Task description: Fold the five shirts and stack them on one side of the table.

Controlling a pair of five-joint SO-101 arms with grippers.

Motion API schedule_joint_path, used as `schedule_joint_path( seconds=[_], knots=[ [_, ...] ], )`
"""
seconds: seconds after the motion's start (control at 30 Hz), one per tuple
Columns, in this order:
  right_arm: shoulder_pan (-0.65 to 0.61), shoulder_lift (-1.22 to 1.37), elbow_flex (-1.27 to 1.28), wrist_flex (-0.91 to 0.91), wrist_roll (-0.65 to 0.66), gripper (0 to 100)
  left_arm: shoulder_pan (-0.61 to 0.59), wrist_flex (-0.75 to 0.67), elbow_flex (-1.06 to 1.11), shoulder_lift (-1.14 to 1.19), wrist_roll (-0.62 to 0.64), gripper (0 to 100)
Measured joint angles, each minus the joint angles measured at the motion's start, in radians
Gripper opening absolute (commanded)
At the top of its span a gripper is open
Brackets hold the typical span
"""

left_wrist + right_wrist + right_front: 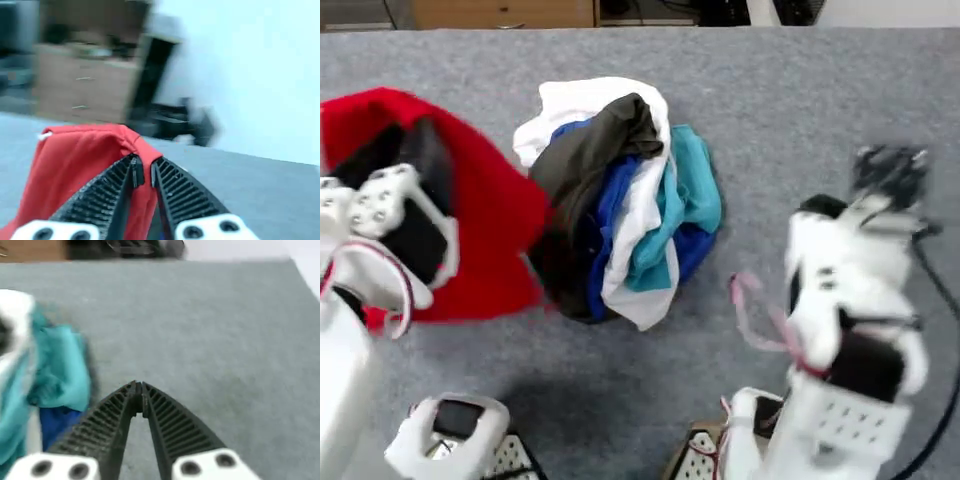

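Cloth of a grey, felt-like kind covers the table (800,90) from the near edge to the far one. Over its left part hangs the red shirt (490,220), the widest garment in sight, spread apart from the others with its right edge just beside the heap. One edge of it is drawn up into a peak, and in the left wrist view the red cloth slopes down and away from that peak.

At the middle of the table sits the heap of four unfolded shirts, tangled together. The white shirt (585,100) shows at the far side of the heap and again as a strip running down to its near edge. The dark olive shirt (585,165) lies across the top and down the left flank. The blue shirt (615,200) shows between the dark and white folds, and the teal shirt (690,190) bulges out on the right.

The left arm (380,230) holds up the red shirt. The right arm (850,300) stands over bare cloth to the right of the heap, well apart from it, with a pink cable (755,310) looping beside it.

The left gripper (142,167) has its ribbed black jaws pinched on the raised red edge. The right gripper (138,388) has its jaws pressed together with nothing between them, above the grey cover, the teal shirt off to its side.
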Motion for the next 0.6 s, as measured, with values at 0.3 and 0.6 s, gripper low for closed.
schedule_joint_path(
  seconds=[0.3,0.6],
  knots=[
    [0.278,0.106,-0.092,0.068,0.005,7.8,0.419,-0.140,-0.002,0.206,0.026,2],
    [0.445,0.107,-0.038,0.068,0.155,15.3,0.589,-0.255,0.006,0.562,0.023,2]
  ],
)
